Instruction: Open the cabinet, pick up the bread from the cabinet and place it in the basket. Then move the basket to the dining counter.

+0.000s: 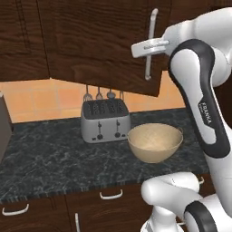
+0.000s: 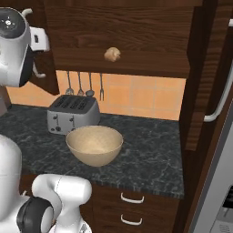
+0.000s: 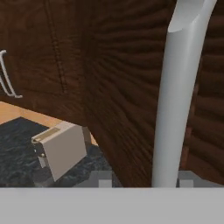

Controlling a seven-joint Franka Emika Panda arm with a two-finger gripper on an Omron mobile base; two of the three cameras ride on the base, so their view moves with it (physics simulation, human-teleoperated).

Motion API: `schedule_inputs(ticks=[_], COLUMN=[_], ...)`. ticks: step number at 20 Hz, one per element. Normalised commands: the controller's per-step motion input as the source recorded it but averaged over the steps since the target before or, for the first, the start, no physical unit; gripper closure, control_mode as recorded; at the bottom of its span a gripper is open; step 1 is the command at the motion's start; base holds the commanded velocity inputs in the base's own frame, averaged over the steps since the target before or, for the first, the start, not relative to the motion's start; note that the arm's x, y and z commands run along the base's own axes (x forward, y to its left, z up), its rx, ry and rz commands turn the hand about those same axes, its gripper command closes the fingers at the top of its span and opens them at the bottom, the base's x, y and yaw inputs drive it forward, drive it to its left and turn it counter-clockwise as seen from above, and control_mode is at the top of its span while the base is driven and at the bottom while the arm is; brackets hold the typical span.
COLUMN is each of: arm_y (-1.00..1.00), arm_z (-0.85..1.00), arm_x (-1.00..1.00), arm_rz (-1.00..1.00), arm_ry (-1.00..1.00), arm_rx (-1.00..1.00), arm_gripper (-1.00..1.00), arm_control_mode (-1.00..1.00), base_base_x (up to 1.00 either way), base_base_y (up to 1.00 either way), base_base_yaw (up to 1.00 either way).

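— Nearest in the left base view?
— Basket (image 1: 155, 142) on the tabletop (image 1: 41, 158), beside the toaster (image 1: 105, 119); claw (image 1: 146, 47) at the cabinet (image 1: 99, 45) handle (image 1: 150, 45).
— Right base view?
— Bread (image 2: 112, 54) on the cabinet shelf.
— Hand view?
— Fingers straddle the handle, not clamping it.

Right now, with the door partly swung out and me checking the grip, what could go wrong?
The tool is at the cabinet door's bar handle; the smooth curved bar could slip from it as the door swings. The bread sits near the shelf's front edge, so a jolt might roll it off. The open door hangs above the toaster and the basket, crowding the later reach.
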Motion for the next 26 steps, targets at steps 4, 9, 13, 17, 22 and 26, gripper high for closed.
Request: schedule_inputs(ticks=[4,9,13,17,22,26], arm_y=[1.00,1.00,1.00,0.26,-1.00,-1.00], arm_z=[-0.16,-0.12,-0.37,-0.22,0.05,0.00], arm_x=[-0.98,-0.98,-0.94,-0.99,-0.99,-0.35], arm_rz=[0.00,0.00,0.04,0.04,0.00,0.00], arm_ry=[0.01,0.05,0.06,0.06,0.01,0.06], arm_rx=[0.01,0.01,0.10,0.36,0.55,0.90], arm_gripper=[1.00,1.00,1.00,-1.00,-1.00,-1.00], arm_control_mode=[-1.00,-1.00,-1.00,-1.00,-1.00,-1.00], base_base_x=[0.00,0.00,0.00,0.00,0.00,0.00], base_base_y=[0.00,0.00,0.00,0.00,0.00,0.00], base_base_yaw=[0.00,0.00,0.00,0.00,0.00,0.00])
